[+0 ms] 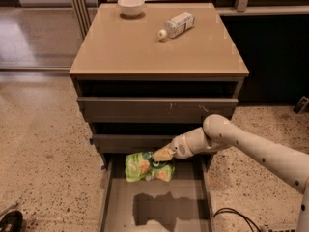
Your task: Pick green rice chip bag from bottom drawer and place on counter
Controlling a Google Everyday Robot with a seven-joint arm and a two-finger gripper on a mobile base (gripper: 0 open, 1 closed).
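The green rice chip bag (147, 166) hangs in the air above the floor of the open bottom drawer (157, 204), casting a shadow on the drawer's grey floor. My gripper (161, 155) reaches in from the right on a white arm and is shut on the bag's top right edge, just below the front of the middle drawer. The tan counter (145, 45) is the cabinet's top, well above the bag.
A white bowl (131, 6) stands at the counter's back left. A clear plastic bottle (176, 25) lies on its side near the back middle. The two upper drawers (157, 109) stick out slightly above the bag. A black cable (236, 216) lies on the speckled floor at the right.
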